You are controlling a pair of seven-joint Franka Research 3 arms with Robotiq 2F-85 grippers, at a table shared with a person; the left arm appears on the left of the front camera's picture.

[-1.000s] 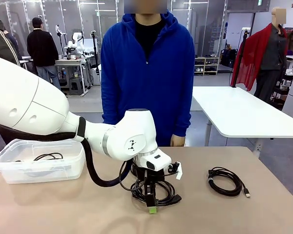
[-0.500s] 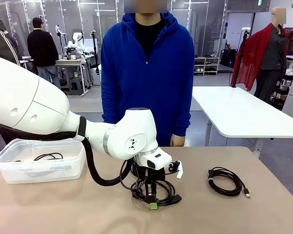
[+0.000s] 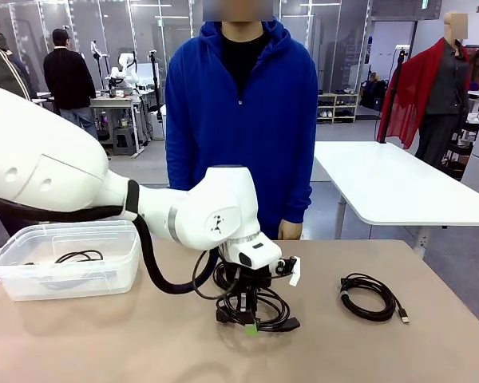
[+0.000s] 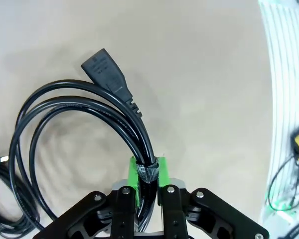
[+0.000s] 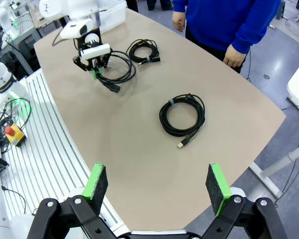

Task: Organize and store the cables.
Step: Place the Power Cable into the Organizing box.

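black cable coil (image 4: 120, 122), pinched in left gripper (image 4: 147, 173)

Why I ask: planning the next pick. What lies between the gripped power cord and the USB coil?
Nothing: bare table runs from the power cord to the USB coil, shown in the right wrist view.

- Tan table (image 3: 399, 351), its edge straight.
- Clear bin (image 3: 64, 275) stands at the left end, a thin cable (image 3: 78, 256) inside.
- Coiled USB cable (image 3: 369, 297) lies flat toward the right.
- Second coil (image 5: 142, 51) lies near the middle.
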